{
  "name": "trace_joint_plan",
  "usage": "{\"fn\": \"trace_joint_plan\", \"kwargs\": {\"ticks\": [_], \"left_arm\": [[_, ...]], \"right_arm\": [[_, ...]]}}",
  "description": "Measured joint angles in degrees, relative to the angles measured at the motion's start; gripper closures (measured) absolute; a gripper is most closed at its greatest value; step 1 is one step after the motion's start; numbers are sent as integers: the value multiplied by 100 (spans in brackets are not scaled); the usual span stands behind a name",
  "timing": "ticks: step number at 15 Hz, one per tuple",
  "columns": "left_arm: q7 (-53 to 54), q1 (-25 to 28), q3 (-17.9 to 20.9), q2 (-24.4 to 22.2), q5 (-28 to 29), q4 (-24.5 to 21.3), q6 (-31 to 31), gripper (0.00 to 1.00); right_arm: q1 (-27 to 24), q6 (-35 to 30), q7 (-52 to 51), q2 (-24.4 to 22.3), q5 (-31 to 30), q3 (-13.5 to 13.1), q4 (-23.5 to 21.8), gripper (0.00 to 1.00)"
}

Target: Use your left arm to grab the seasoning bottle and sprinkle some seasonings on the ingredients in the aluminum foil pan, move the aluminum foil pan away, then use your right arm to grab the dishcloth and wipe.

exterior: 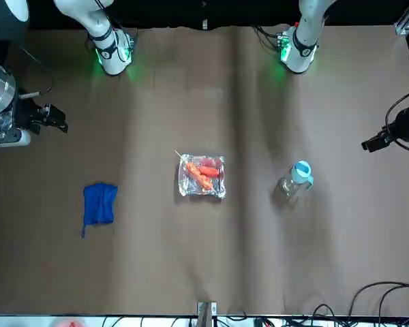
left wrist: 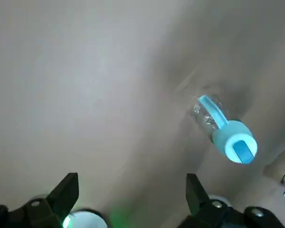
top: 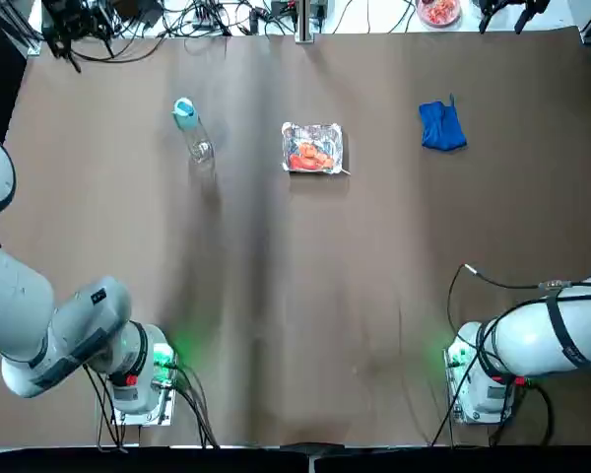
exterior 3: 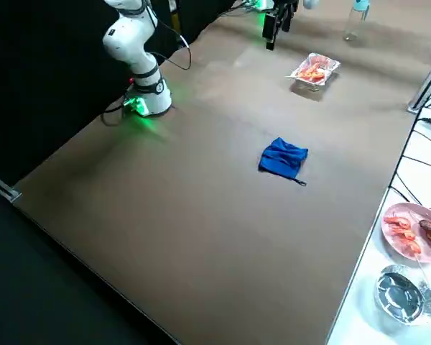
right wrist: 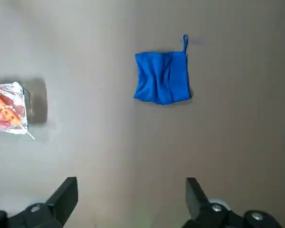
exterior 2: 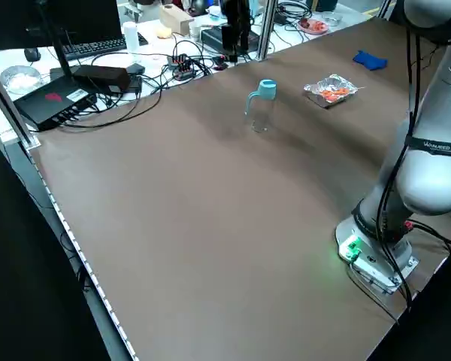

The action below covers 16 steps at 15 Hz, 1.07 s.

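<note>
In the top view, the seasoning bottle point(top: 194, 131) stands at upper left, the aluminum foil pan point(top: 313, 149) holding orange-red food pieces point(top: 309, 158) at upper centre, the blue dishcloth point(top: 441, 124) at upper right. The left gripper point(left wrist: 133, 190), fingers spread and empty, and right gripper point(right wrist: 132, 192), likewise spread, hover at the top edge.

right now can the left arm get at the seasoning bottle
Probably yes: the left gripper is open and holds nothing, and the seasoning bottle stands apart from the foil pan, with nothing seen blocking it.
</note>
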Motion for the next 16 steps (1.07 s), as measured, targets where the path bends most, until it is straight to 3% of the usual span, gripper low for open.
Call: {"fn": "trace_joint_plan", "kwargs": {"ticks": [2,5,10,16], "left_arm": [[-1046,182,-2,-25,-186,-427,405,0],[-2781,137,-165,-105,-196,-1047,1557,0],[-4547,-132,-369,-103,-196,-2129,3346,0],[-5618,-319,-369,213,-82,-2373,3579,0]], "right_arm": [[9,0,0,0,0,-1,-3,0],[9,0,0,1,0,-1,-18,0],[12,0,0,9,0,0,-31,0],[62,13,0,65,2,1,-34,0]]}}
